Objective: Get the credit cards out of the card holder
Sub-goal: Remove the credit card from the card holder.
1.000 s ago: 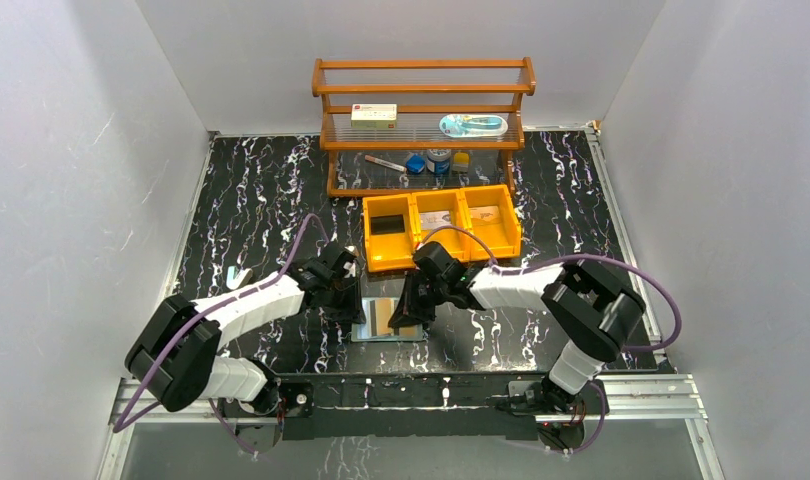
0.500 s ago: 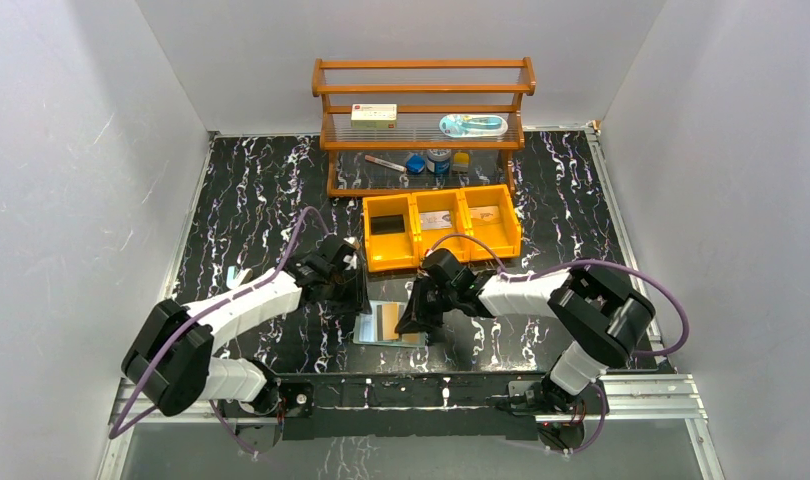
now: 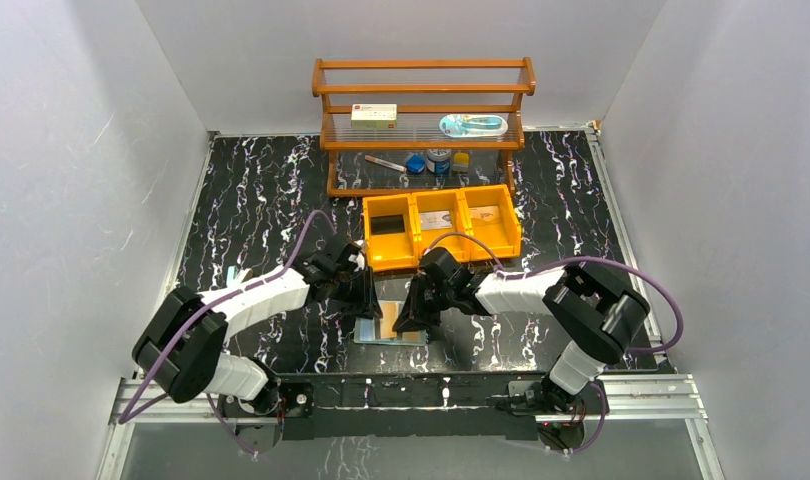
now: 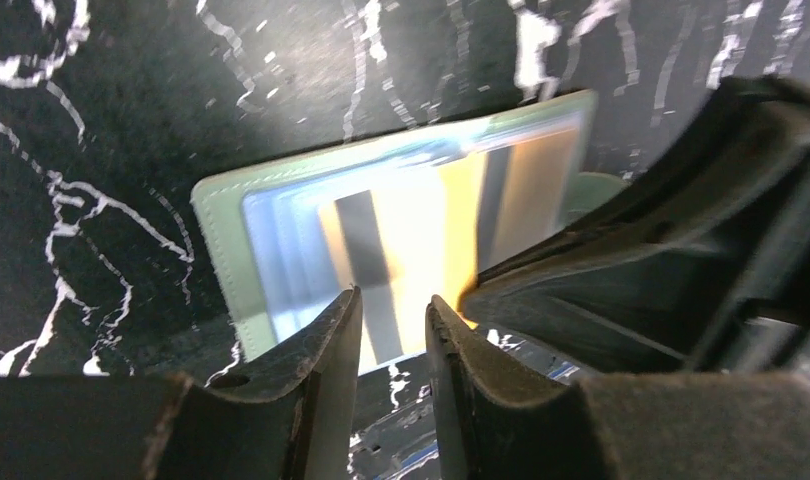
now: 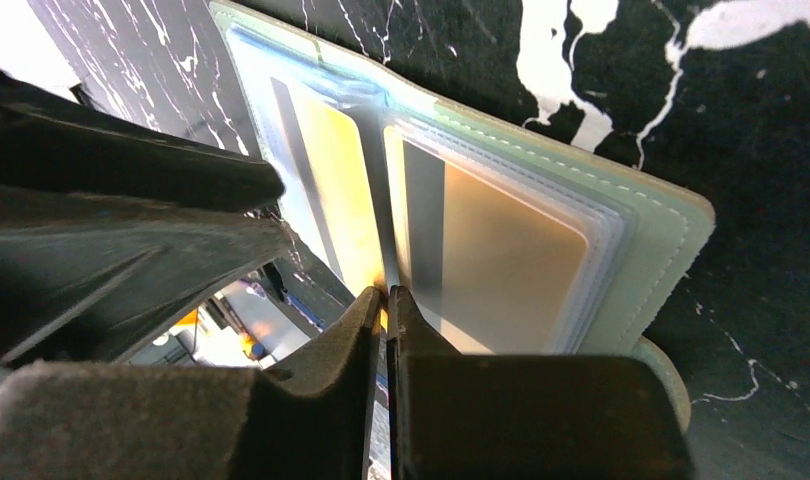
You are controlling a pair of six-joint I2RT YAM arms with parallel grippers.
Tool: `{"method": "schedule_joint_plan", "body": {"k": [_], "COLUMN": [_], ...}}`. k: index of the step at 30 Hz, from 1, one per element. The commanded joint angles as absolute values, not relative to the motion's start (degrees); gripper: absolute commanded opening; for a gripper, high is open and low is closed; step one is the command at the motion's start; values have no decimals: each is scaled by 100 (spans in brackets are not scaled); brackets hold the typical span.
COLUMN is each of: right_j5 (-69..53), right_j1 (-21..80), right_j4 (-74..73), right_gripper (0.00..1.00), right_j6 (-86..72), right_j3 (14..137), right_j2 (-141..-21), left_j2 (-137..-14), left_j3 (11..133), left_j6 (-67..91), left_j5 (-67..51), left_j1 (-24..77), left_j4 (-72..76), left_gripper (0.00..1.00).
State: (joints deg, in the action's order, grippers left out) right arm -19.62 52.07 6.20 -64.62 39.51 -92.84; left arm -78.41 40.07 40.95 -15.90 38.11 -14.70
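Observation:
The sage-green card holder (image 3: 389,328) lies open on the black marbled table between my two grippers. It also shows in the left wrist view (image 4: 216,250) and the right wrist view (image 5: 661,230). An orange-tan credit card (image 4: 421,240) with a dark stripe sits in its clear pockets. The right wrist view shows that card (image 5: 336,180) on one page and a second tan card (image 5: 501,250) on the other. My left gripper (image 3: 369,305) (image 4: 393,305) is open by a narrow gap just over the holder's edge and holds nothing. My right gripper (image 3: 409,318) (image 5: 385,295) is shut, its tips at the holder's middle fold.
An orange three-compartment bin (image 3: 441,226) stands just behind the card holder. A wooden rack (image 3: 421,110) at the back carries a white box (image 3: 373,115) and small items. A small pale object (image 3: 239,275) lies at the left beside my left arm.
My left gripper has moved right and nearer, up to the card holder's edge. The holder's inside now shows the tan card. My right gripper has shifted only slightly.

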Motion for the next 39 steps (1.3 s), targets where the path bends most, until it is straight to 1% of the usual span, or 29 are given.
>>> {"method": "schedule_joint_plan", "body": {"k": [1,3,5,10,18,21,25,29,33,39], "right_j5": [-1932,-1917,-1884,-1880,-1957,-2043,-2197,-2146,-1957,-2042], "right_j1": [5176,5173,5177,5161,4990,4934,4931,4930,4902,4828], "right_j4": [671,712,779,1095,1379,1466,1454,1257,950,838], "right_gripper": [14,16,21,30,33,31,26,15,14,14], "right_j6": [-6464,-6500,-6554,-6696,-6592,-6477,-6294,-6262,-6173,-6042], "right_j3": [4211,4197,4165,4113,4241,4342,4559,4577,4437,4154], "right_j2": [-9397,-9383,-9350,-9357,-9604,-9738,-9880,-9860,-9641,-9253], "left_j2": [-7960,-7910,-7881,-7916,-7866,-7866,-7864,-7791,-7553,-7606], "left_j3": [3684,3588,3509,3441,3439,3437,3452,3488,3491,3517], "left_j6": [4365,4377,4362,4260,4209,4197,4201,4222,4253,4280], "left_j5": [-1600,-1525,-1532,-1542,-1410,-1399,-1329,-1255,-1071,-1020], "left_j1": [3832,3832,3832,3832,3828,3832,3832,3832,3832,3832], "left_j4": [-1795,-1843,-1835,-1829,-1934,-1944,-1973,-2007,-2053,-2092], "left_gripper": [28,27,27,24,23,23,23,23,23,24]}}
